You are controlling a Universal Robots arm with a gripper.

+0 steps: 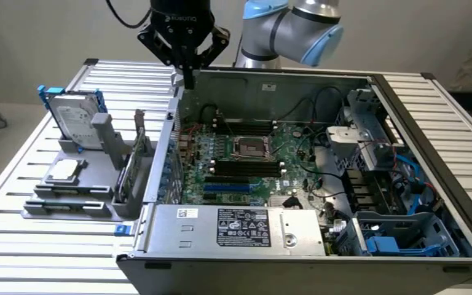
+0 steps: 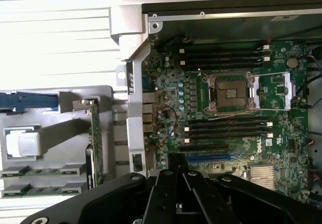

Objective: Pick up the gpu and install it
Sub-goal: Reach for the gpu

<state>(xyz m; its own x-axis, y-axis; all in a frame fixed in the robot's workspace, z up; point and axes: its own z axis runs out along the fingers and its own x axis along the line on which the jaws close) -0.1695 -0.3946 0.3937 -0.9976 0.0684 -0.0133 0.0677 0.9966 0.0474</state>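
The gpu (image 1: 137, 161) stands on edge in a grey holder (image 1: 88, 209) on the slatted table, at the exterior view's left of the open computer case (image 1: 244, 230). Seen edge-on in the wrist view, the gpu (image 2: 95, 136) is a thin green strip with a silver bracket at one end. My black gripper (image 1: 189, 78) hangs shut and empty over the case's far left corner, well above and beyond the card. Its fingers (image 2: 173, 166) meet high above the case.
The holder also carries a silver hard drive (image 1: 76, 118) in a blue frame, a processor (image 1: 66, 170) and memory sticks (image 1: 56, 206). The case's metal side wall (image 1: 169, 141) stands between holder and motherboard. A power supply (image 1: 236, 228) and cables (image 1: 400, 178) crowd the case.
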